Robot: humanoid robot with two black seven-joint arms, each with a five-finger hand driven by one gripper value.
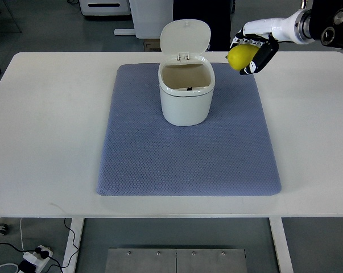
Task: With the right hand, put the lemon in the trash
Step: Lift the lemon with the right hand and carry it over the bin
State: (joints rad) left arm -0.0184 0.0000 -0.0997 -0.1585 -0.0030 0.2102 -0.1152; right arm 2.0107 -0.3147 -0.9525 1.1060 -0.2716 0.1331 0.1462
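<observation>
A yellow lemon [242, 56] is held in my right hand [253, 52], whose black and white fingers curl around it. The hand hangs above the far right corner of the mat, to the right of the trash can and apart from it. The small white trash can [186, 98] stands on the mat's far middle with its lid [185, 36] flipped up and back, so the beige inside shows. My right arm comes in from the upper right edge. The left arm does not show.
A blue-grey quilted mat [188, 153] covers the middle of the white table [46, 125]. White cabinets stand on the floor beyond the table's far edge. A power strip and cables lie on the floor at the lower left.
</observation>
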